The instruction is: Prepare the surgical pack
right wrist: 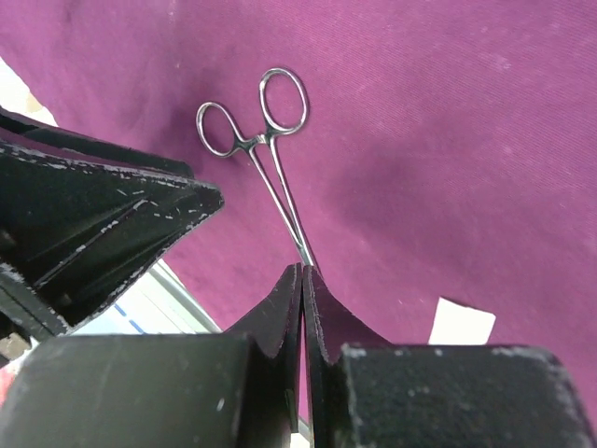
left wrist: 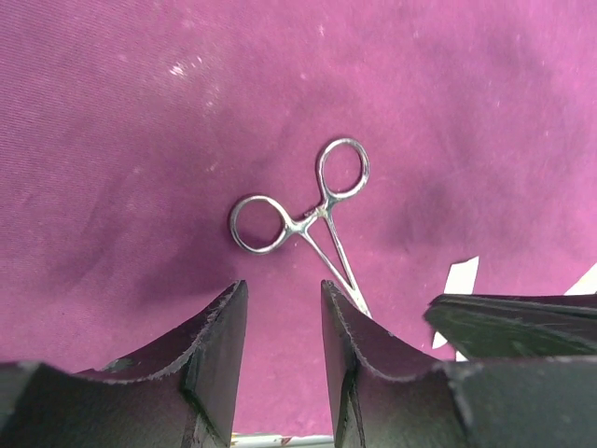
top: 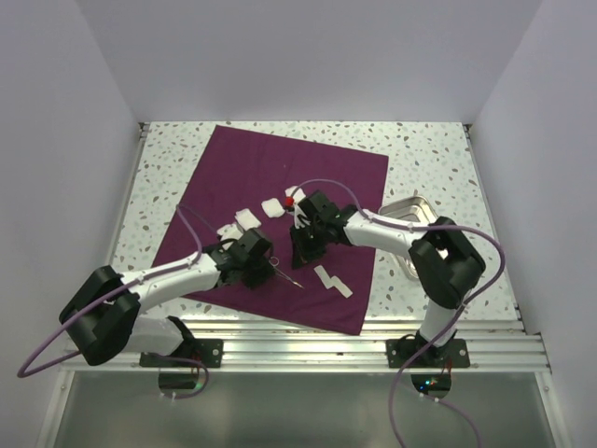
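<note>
Your cloth [top: 308, 168] is a plain deep purple, closer to magenta in the wrist views. The table [top: 168, 159] under it is white, flecked with grey and black. The gauze [top: 247, 217] is white, the clamp [left wrist: 325, 217] bright silver, and one small bit [top: 289, 201] is red. Your tray [top: 415, 199] is silver too. The left arm [top: 168, 280] and right arm [top: 382, 233] are white with black joints. The left gripper [left wrist: 283, 289] and right gripper [right wrist: 303, 271] are black — edges scuffed pale grey. The cables [top: 56, 350] are lilac.
</note>
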